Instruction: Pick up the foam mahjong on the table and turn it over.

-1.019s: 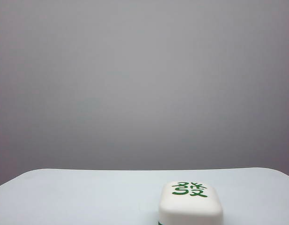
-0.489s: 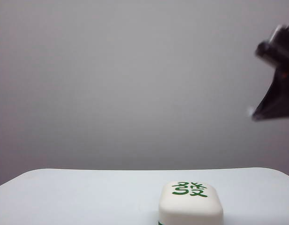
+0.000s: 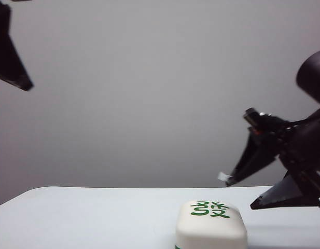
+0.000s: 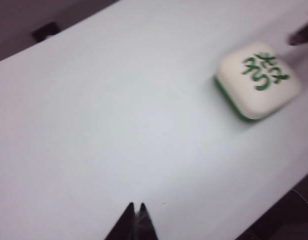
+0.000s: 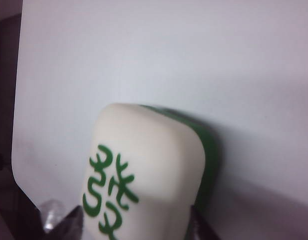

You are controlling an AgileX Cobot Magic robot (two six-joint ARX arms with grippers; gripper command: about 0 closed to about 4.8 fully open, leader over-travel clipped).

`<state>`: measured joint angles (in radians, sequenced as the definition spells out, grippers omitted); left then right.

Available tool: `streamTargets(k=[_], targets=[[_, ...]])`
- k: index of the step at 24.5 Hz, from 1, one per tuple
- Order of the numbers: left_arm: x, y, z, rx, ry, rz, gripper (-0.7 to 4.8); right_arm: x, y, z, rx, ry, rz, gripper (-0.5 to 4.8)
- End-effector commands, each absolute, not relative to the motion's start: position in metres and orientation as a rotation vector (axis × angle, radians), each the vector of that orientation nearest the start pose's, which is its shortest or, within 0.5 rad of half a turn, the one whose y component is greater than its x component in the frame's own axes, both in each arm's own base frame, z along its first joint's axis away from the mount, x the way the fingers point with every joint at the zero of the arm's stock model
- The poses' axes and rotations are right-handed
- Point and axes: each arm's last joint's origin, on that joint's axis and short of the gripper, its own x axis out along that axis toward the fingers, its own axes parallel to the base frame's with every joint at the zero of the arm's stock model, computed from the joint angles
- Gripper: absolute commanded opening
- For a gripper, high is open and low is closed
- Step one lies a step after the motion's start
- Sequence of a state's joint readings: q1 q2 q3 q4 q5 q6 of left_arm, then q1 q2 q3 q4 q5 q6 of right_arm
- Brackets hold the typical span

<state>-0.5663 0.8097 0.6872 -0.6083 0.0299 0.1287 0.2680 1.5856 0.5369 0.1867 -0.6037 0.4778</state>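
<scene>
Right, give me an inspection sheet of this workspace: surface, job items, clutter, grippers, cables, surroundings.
Surface: plain white table with rounded corners, smooth.
Job's things: large cream-white foam mahjong tile lying flat near the table's front edge, green character up, green face down.
Clutter: nothing seen.
Grippers: left gripper shut, high at the exterior view's upper left, far from the tile; right gripper open, just right of the tile, slightly above it, holding nothing.
Cables: a thin one beyond the table edge, at the left wrist view's lower right.
Surroundings: plain grey backdrop; dark floor beyond the table edges in the wrist views.
</scene>
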Motion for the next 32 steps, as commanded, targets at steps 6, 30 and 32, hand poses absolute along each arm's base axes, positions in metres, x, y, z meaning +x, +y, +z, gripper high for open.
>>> streamTargets(k=[6,30,32], targets=[[0.143,-0.108,0.258,0.293,0.638,-0.688,-0.05,0.258,0.098,0.105,0.579,1.178,0.624,3.16],[0.144,-0.110,0.260,0.272,0.620,-0.739,-0.06,0.279,0.114,0.140,0.258,1.196,0.490,-0.05],[0.143,-0.110,0.260,0.273,0.622,-0.739,-0.05,0.287,0.113,0.157,0.086,1.227,0.395,-0.05]])
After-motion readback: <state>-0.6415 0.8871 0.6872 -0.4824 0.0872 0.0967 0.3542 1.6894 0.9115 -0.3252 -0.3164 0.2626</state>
